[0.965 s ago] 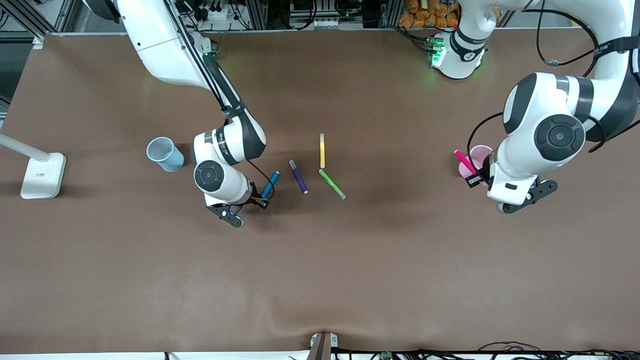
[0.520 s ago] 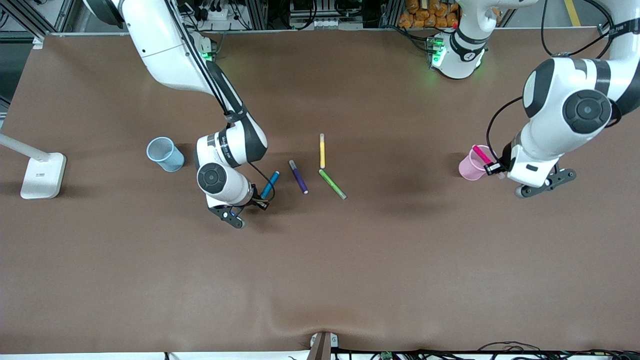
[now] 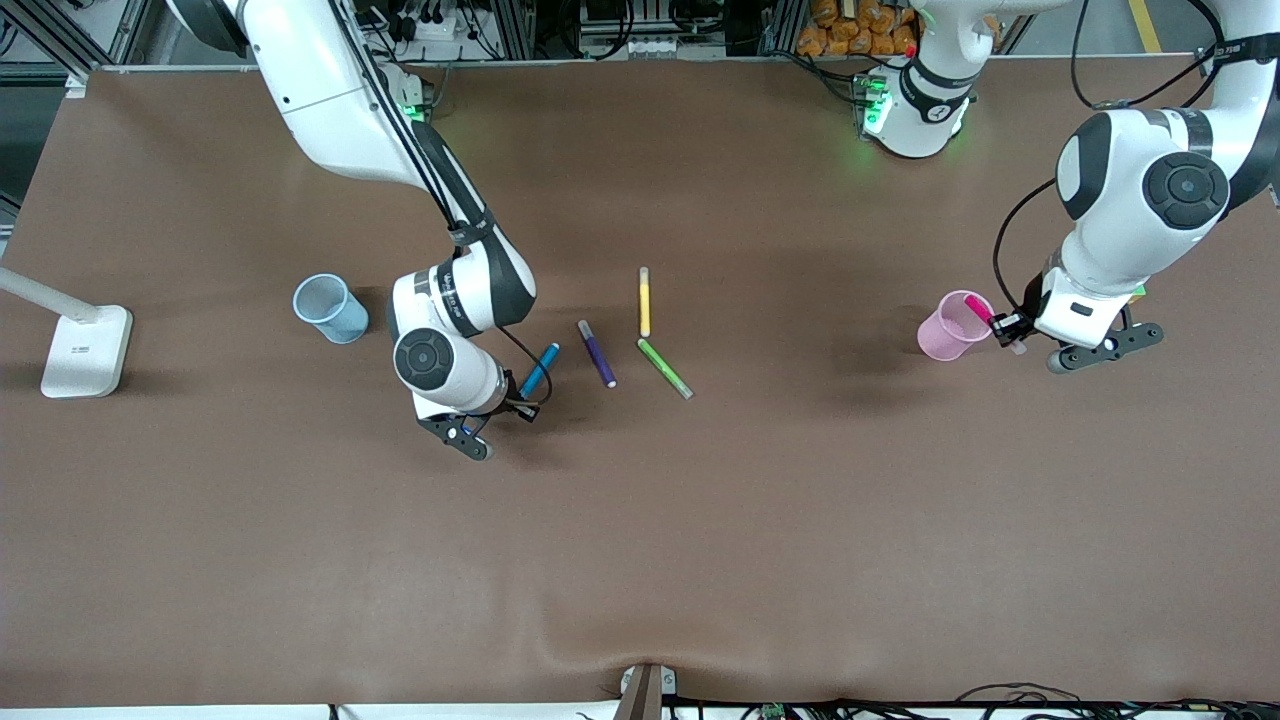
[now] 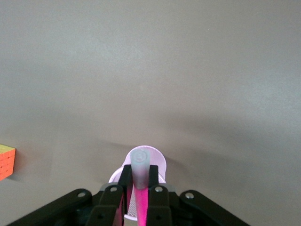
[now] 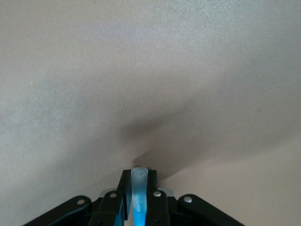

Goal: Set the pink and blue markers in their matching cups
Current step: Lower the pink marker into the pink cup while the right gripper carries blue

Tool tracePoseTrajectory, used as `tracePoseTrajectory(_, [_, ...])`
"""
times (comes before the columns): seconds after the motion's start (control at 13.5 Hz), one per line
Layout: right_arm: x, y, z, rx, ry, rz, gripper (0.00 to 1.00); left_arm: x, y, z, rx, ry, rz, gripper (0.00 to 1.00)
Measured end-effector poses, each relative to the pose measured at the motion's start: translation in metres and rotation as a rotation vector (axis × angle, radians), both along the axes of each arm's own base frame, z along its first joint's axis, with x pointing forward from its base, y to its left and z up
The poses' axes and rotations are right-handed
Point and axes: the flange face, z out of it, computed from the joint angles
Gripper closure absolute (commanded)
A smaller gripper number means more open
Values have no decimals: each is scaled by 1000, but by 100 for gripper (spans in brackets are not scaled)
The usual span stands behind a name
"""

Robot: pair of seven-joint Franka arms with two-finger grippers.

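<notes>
My left gripper (image 3: 1006, 330) is shut on the pink marker (image 3: 979, 308) and holds it tilted over the rim of the light pink cup (image 3: 950, 327), at the cup's side toward the left arm's end. In the left wrist view the pink marker (image 4: 140, 165) sits between the fingers (image 4: 125, 175) with the pink cup (image 4: 159, 162) just under its pale cap. My right gripper (image 3: 518, 398) is shut on the blue marker (image 3: 540, 369), low over the table. The marker also shows in the right wrist view (image 5: 139, 188). The light blue cup (image 3: 330, 308) stands toward the right arm's end.
A dark purple pen (image 3: 597, 353), a yellow pen (image 3: 645, 302) and a green pen (image 3: 665, 368) lie mid-table. A white lamp base (image 3: 86, 349) stands at the right arm's end. An orange-faced puzzle cube (image 4: 6, 161) lies near the left arm.
My left gripper carried the pink marker across the pink cup toward the left arm's end; the marker now leans over that rim. The right gripper and blue marker have barely moved.
</notes>
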Motion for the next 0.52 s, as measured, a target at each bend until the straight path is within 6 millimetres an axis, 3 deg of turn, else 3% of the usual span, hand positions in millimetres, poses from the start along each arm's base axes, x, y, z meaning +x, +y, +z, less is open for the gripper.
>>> tracePoseTrajectory(0.22, [17, -10, 58, 31, 57, 146, 100, -6, -5, -10, -7, -34, -15, 100])
tracePoseTrajectory(0.52, [36, -78, 157, 161, -12, 499, 100, -11, -7, -21, -16, -72, -25, 100])
